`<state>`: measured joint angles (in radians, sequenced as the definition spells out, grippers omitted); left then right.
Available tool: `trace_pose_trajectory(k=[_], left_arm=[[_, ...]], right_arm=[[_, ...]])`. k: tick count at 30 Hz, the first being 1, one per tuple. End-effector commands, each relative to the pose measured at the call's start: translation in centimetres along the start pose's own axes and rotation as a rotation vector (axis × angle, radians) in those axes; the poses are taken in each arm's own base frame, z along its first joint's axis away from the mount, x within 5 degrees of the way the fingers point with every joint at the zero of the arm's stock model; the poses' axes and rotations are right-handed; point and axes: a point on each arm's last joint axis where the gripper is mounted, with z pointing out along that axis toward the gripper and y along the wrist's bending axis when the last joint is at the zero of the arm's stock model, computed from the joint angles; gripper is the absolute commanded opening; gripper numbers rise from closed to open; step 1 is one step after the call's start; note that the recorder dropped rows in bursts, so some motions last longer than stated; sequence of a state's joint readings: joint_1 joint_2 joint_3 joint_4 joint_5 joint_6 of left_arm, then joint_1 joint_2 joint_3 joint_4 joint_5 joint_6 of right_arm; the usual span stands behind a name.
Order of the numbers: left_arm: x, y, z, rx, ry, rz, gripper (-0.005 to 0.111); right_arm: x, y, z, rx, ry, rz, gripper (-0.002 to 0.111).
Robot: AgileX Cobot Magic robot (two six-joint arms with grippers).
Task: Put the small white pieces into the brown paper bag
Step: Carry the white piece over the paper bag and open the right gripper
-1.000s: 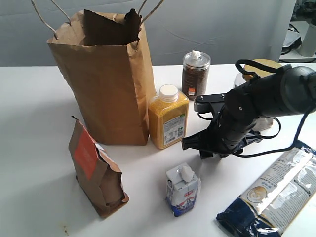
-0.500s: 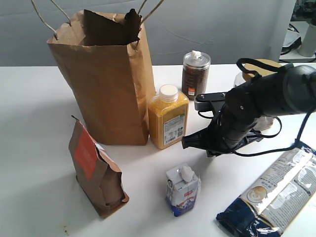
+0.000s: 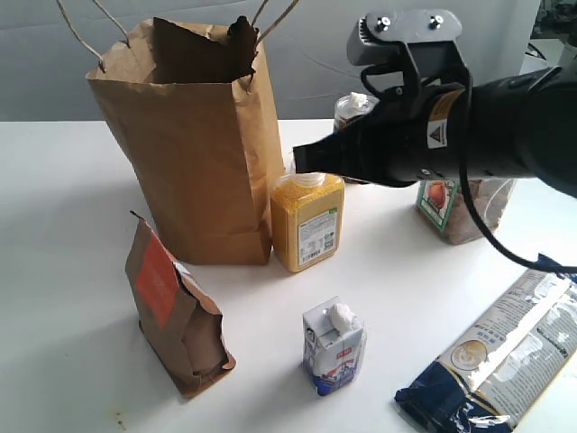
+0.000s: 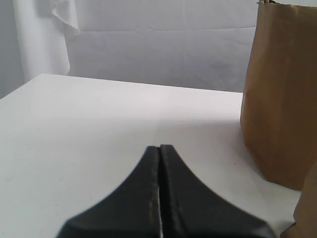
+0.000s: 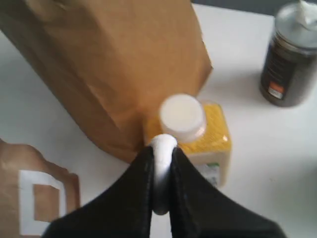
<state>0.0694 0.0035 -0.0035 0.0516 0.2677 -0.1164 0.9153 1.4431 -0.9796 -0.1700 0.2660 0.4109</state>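
The tall brown paper bag stands open at the back left, also seen in the left wrist view and the right wrist view. My right gripper is shut on a small white piece. In the exterior view this gripper hangs above the yellow bottle, just right of the bag's side. A second white piece lies on top of the small carton. A third sits on the dark jar's lid. My left gripper is shut and empty, well above the table.
A yellow bottle with a round white cap stands against the bag. Around it are a brown pouch with an orange-red label, a small carton, a dark jar, a clear snack jar and a long blue-and-white packet.
My right arm has risen from table level beside the yellow bottle and swung up and left toward the bag. The snack jar behind it has come into view.
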Motion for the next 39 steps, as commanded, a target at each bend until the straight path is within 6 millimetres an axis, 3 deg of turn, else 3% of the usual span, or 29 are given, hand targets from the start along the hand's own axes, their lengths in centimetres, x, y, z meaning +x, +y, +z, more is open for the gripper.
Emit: trace_pose_trajectory(k=[1,4,7,15,20,22,28,30,35,39], left_arm=[[0.1,0.0,0.0,0.006,-0.002,-0.01,0.0],[0.1,0.0,0.0,0.006,-0.002,-0.01,0.0],[0.1,0.0,0.0,0.006,-0.002,-0.01,0.0],[0.1,0.0,0.0,0.006,-0.002,-0.01,0.0],[0.1,0.0,0.0,0.006,-0.002,-0.01,0.0],[0.1,0.0,0.0,0.006,-0.002,-0.01,0.0],[0.1,0.0,0.0,0.006,-0.002,-0.01,0.0],[0.1,0.0,0.0,0.006,-0.002,-0.01,0.0],[0.1,0.0,0.0,0.006,-0.002,-0.01,0.0],[0.1,0.0,0.0,0.006,-0.002,-0.01,0.0]], right_arm=[[-1.3,2.7,-0.5,-0.146,-0.193,0.002,0.0],[-3.4,4.0,-1.0,-0.215,-0.329,-0.003,0.0],[-5.8,5.0,-0.1,-0.227,-0.377,-0.032,0.0],[-9.4,6.7,5.9,-0.196,-0.367,-0.115,0.0],[-10.2,7.1,9.1,-0.156,-0.301,-0.115,0.001],[-10.4,7.1,9.7,-0.151,-0.293,-0.114,0.006],[-10.4,7.2,9.8,-0.15,-0.294,-0.115,0.049],[-10.4,7.1,9.8,-0.147,-0.288,-0.115,0.058],[-10.5,7.0,9.4,-0.135,-0.27,-0.096,0.059],[-11.3,7.1,7.4,-0.121,-0.278,-0.103,0.049]])
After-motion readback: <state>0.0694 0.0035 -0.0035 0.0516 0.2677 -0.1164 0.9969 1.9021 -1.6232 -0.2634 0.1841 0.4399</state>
